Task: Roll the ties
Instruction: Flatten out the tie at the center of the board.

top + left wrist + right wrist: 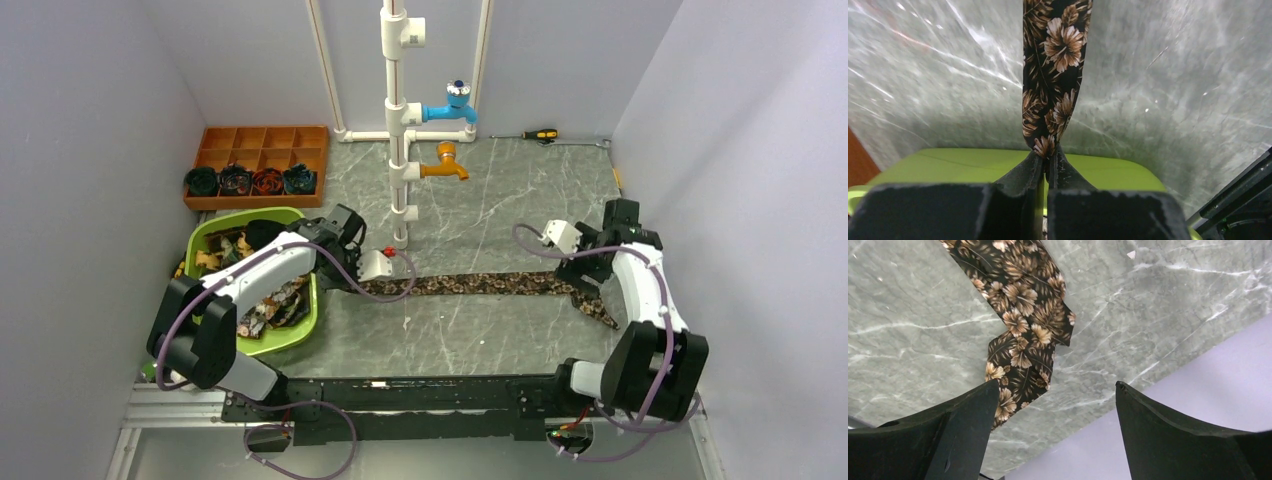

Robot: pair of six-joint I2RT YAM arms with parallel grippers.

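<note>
A dark tie with tan flowers (pixel 480 284) lies stretched flat across the marble table, from my left gripper to below my right gripper. My left gripper (pixel 358 283) is shut on the tie's narrow end; in the left wrist view the tie (pixel 1053 90) runs away from the pinched fingertips (pixel 1048 156). My right gripper (pixel 590 292) is open and empty above the tie's wide end, which lies folded over (pixel 1023 347) just ahead of its left finger (pixel 965 412). Several rolled ties (pixel 250 181) sit in an orange tray (pixel 262 140).
A green basin (pixel 300 330) with more loose ties stands at the left, right behind my left gripper. A white pipe stand (pixel 398 130) with a blue and an orange tap rises at the back centre. A screwdriver (pixel 538 134) lies by the back wall. The right wall is close.
</note>
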